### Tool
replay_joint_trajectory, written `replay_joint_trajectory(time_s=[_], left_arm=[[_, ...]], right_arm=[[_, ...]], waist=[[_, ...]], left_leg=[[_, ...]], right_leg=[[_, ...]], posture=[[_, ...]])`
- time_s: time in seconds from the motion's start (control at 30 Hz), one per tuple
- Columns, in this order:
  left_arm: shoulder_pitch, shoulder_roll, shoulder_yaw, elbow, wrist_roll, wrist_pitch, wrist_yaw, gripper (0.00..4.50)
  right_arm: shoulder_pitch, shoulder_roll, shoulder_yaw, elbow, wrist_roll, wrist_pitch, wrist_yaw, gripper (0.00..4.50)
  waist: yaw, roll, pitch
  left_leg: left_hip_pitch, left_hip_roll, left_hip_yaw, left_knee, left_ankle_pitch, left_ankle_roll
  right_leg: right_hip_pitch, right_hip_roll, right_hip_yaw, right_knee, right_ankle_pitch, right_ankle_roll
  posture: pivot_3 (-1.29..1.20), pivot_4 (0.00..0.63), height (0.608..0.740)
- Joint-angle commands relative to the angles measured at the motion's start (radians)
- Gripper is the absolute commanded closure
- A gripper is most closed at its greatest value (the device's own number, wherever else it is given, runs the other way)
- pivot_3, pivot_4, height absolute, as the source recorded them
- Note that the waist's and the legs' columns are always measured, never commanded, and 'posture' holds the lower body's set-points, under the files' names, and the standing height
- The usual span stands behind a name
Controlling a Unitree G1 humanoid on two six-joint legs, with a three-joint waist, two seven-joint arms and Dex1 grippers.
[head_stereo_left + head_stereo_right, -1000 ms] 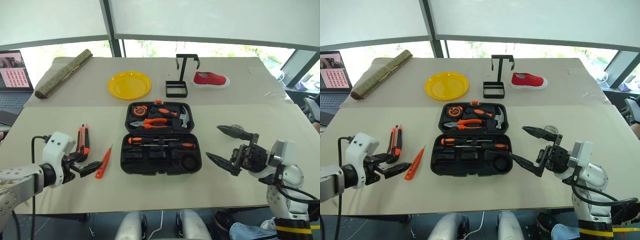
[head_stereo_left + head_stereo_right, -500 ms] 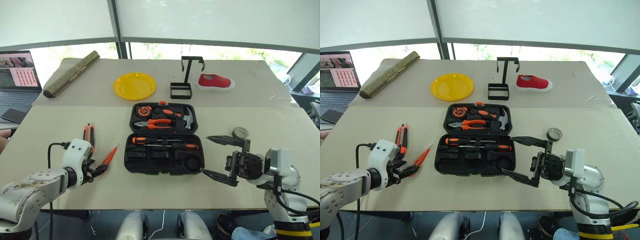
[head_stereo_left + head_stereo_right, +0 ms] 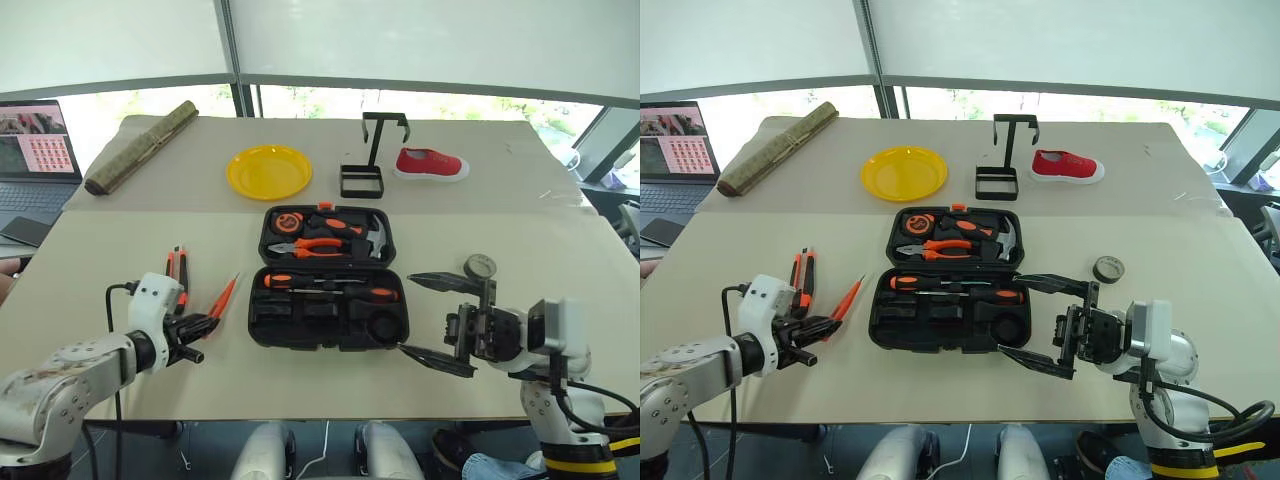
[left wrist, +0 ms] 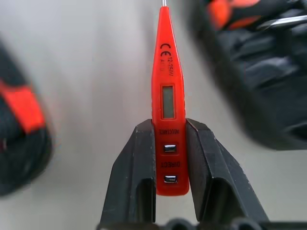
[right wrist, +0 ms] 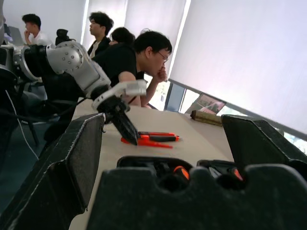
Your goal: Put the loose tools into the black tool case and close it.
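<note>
The left gripper (image 4: pixel 170 158) pinches the tester screwdriver (image 4: pixel 165 103) by its tail left of the open case (image 3: pixel 330 300), so it may swivel or slip, while the right gripper (image 3: pixel 440 315) hangs wide open

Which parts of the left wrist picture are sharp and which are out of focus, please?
In the left wrist view the slim orange tester screwdriver is sharp, its printed markings and small window legible; the black tool case and the orange-and-black utility knife on either side of it are soft blurs.
</note>
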Motion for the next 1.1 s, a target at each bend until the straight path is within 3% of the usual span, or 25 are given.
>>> replay_joint_trajectory(time_s=[0.03,0.17,0.23,0.33,0.5,0.77,1.1], left_arm=[[-0.027,0.088,0.004,0.073,0.057,-0.265,-0.292,4.07],[-0.199,0.164,-0.170,0.139,0.116,-0.392,-0.486,4.07],[-0.313,0.181,-0.313,0.171,0.197,-0.431,-0.553,4.07],[-0.463,0.175,-0.488,0.234,0.313,-0.464,-0.614,4.07],[-0.604,0.135,-0.678,0.343,0.499,-0.564,-0.659,4.07],[-0.633,0.062,-0.764,0.364,0.613,-0.588,-0.651,4.07],[-0.680,0.026,-0.753,0.337,0.628,-0.475,-0.653,4.07]], right_arm=[[0.001,-0.104,-0.041,-0.090,0.017,0.151,-0.092,0.00],[-0.037,-0.200,-0.024,-0.140,0.037,0.323,-0.190,0.00],[-0.071,-0.243,0.007,-0.159,-0.020,0.415,-0.266,0.00],[-0.109,-0.302,0.079,-0.172,-0.117,0.531,-0.346,0.00],[-0.140,-0.345,0.125,-0.118,-0.178,0.580,-0.333,0.00],[-0.041,-0.371,0.066,-0.071,-0.215,0.501,-0.253,0.00],[-0.006,-0.337,0.006,-0.140,-0.142,0.486,-0.214,0.00]], waist=[[0.000,0.000,0.000],[0.010,0.000,0.000],[0.010,0.000,0.000],[0.008,-0.001,0.000],[-0.001,-0.003,0.001],[0.003,-0.004,0.002],[0.001,-0.004,0.002]], left_leg=[[0.000,0.000,0.000,-0.001,0.000,0.000],[-0.002,0.000,0.001,-0.001,0.001,0.000],[-0.004,-0.001,0.001,-0.001,0.001,0.001],[-0.007,-0.001,0.002,-0.001,0.002,0.002],[-0.018,-0.002,0.002,0.002,0.002,0.003],[-0.019,-0.002,0.001,0.009,-0.001,0.008],[-0.018,-0.001,0.000,0.014,-0.001,0.009]], right_leg=[[-0.001,-0.001,0.000,0.000,-0.002,-0.003],[-0.002,-0.001,-0.002,0.000,-0.003,-0.006],[-0.003,-0.001,-0.001,-0.001,-0.003,-0.005],[-0.005,0.001,-0.001,-0.002,0.001,0.002],[-0.013,0.007,-0.001,-0.002,0.002,0.005],[-0.011,0.006,-0.001,-0.002,0.001,0.009],[-0.008,0.006,0.001,0.000,0.002,0.012]], posture=[[0.00,0.150,0.740],[0.00,0.150,0.740],[0.00,0.150,0.740],[0.00,0.150,0.740],[0.00,0.150,0.740],[0.00,0.150,0.740],[0.00,0.150,0.740]])
